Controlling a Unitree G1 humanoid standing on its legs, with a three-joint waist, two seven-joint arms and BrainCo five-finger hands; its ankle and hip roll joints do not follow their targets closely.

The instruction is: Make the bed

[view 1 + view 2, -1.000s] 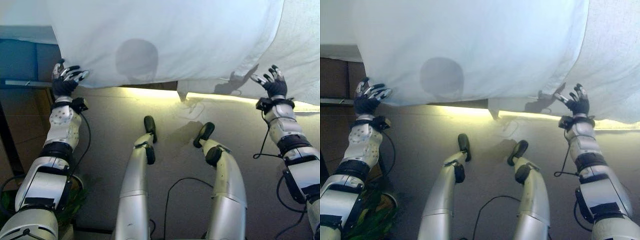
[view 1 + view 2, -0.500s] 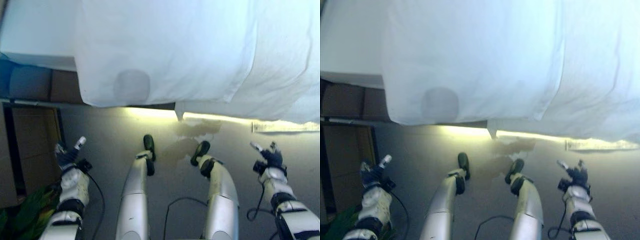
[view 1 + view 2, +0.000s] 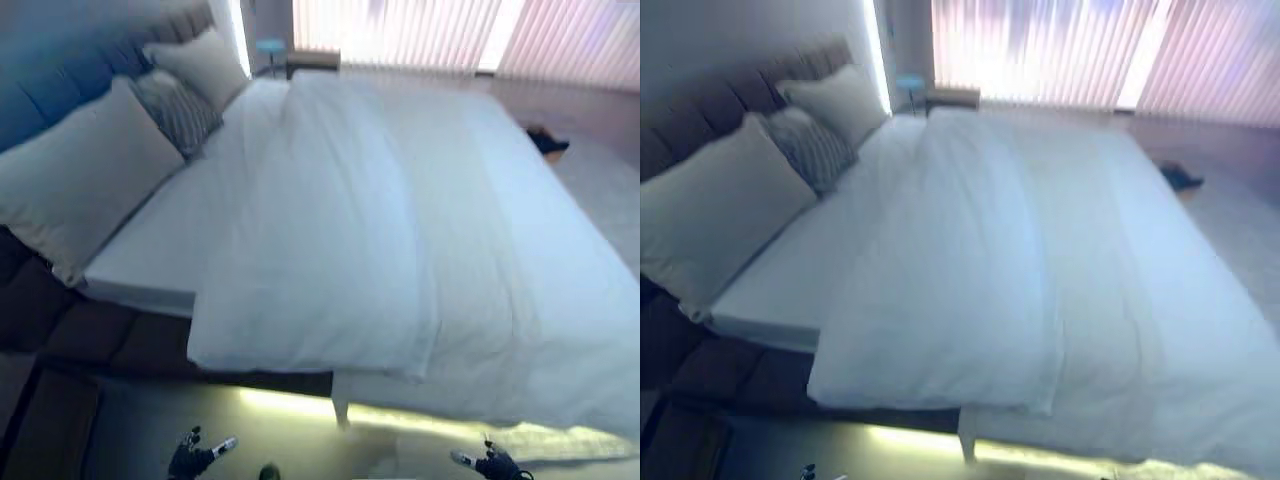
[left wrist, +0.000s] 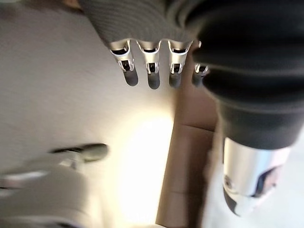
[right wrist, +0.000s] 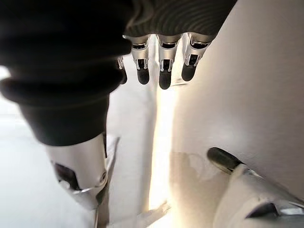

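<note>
Bedding is what you are looking at across most of the head views: a white duvet (image 3: 330, 250) is lying spread over the bed (image 3: 760, 300), its near edge hanging just over the side above a lit strip along the floor (image 3: 420, 425). Toward the headboard (image 3: 730, 85), you are seeing three pillows: a large white pillow (image 3: 70, 185) nearest, a grey patterned pillow (image 3: 175, 105) behind it, and another white pillow (image 3: 205, 60) beyond. Vertical blinds (image 3: 440, 35) are glowing at the far side. Your left hand (image 3: 195, 458) and right hand (image 3: 492, 465) are hanging low over the floor, well clear of the duvet, each with fingers (image 4: 148, 66) straight and spread, holding nothing.
</note>
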